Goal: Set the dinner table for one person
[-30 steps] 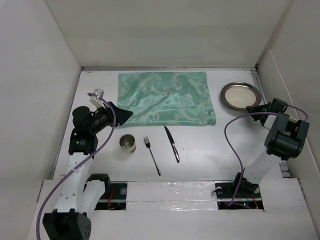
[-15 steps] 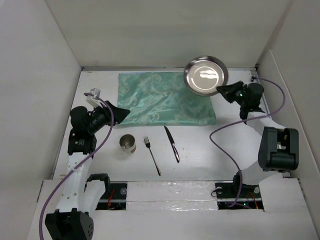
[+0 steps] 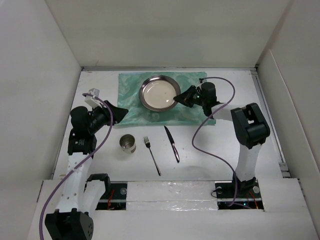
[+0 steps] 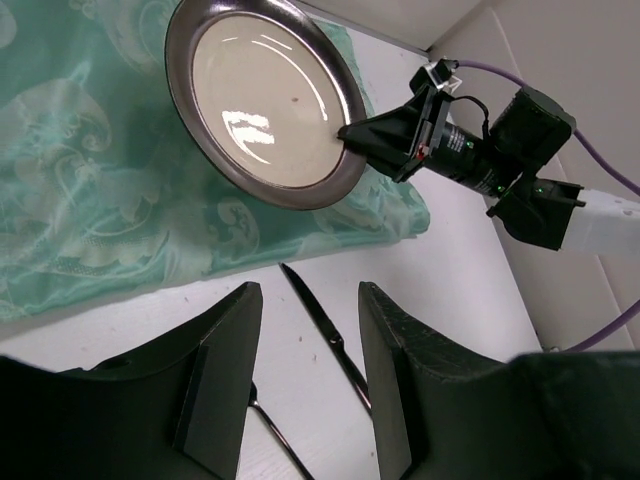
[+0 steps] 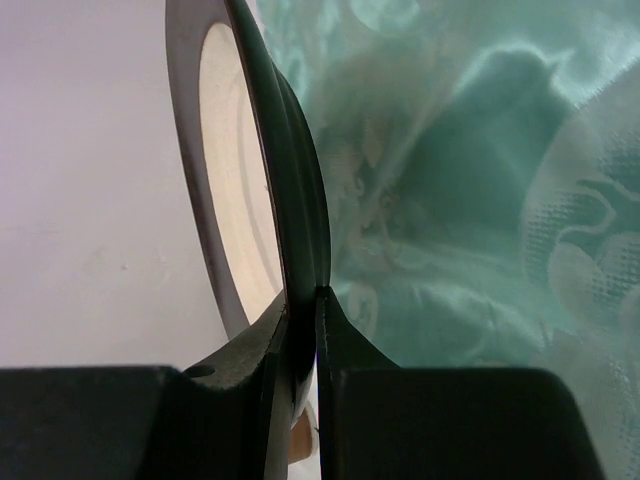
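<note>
A slip is judged the chief risk: the plate [image 3: 160, 93] is pinched only at its rim, at its 4 o'clock, by the closed right gripper [image 3: 181, 98], so most of its weight hangs off the grip and it could be tipped or pulled loose. It is seen tilted over the mat [image 3: 195, 112]; whether its low edge touches the cloth cannot be told. Were it let go at that tilt, it could be dropped on edge or sent sliding on the shiny cloth, and the cloth could be bunched. The table [image 3: 215, 150] lies beneath everything, with the mat toward its 12 o'clock side and the cup [image 3: 128, 143], fork [image 3: 152, 155] and knife [image 3: 172, 143] laid in a row at the mat's 6 o'clock, well apart from the plate. The right arm [image 3: 247, 127] is stretched toward 10 o'clock, with one finger set on each face of the rim. The left arm [image 3: 82, 135] is folded at 9 o'clock, and the left gripper [image 3: 122, 111] is held open and empty at the mat's 8 o'clock corner.
</note>
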Available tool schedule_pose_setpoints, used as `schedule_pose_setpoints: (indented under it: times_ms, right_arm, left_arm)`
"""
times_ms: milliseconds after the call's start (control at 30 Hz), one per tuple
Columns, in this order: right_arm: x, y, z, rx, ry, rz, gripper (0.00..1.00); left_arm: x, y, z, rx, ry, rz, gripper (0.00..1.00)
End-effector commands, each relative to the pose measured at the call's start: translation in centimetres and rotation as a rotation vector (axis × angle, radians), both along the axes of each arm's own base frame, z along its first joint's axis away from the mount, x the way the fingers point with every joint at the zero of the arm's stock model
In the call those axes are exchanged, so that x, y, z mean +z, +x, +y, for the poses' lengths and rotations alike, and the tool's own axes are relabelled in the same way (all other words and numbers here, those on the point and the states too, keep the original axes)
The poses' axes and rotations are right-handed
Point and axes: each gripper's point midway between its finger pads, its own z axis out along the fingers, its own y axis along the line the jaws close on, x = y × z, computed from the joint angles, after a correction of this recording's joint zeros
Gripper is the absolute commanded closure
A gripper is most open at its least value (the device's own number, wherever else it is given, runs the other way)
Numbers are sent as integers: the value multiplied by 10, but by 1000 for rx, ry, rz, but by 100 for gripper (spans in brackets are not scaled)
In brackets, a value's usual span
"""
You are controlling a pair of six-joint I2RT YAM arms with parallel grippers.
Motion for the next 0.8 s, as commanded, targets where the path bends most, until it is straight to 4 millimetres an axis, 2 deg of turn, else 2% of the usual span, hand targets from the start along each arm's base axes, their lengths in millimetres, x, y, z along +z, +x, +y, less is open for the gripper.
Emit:
schedule_pose_setpoints:
  times_ms: [0,233,300,333,400,667,767]
  right_arm:
    - [103,29,0,-40,123,-281,100]
    - [69,44,-3,-85,56,-214,100]
    - [65,50,1,-92,38,-212,100]
    - [54,52,2,-91,27,-183,100]
    - [50,56,2,-98,21,-176,100]
    - [14,59,0,-132,-33,-108,100]
    - [-3,54,3,-95,-66,-68,91]
  left_arm:
    - [27,2,4,14,27,-91,59]
    - [23,3,0,-7,13,-75,59]
    - [22,2,-1,-14,11,-73,59]
    - [24,1,-1,-13,11,-80,59]
    - [23,3,1,-4,13,-76,59]
    - [21,3,-2,-20,7,-70,59]
    - [22,3,-1,-16,6,-71,59]
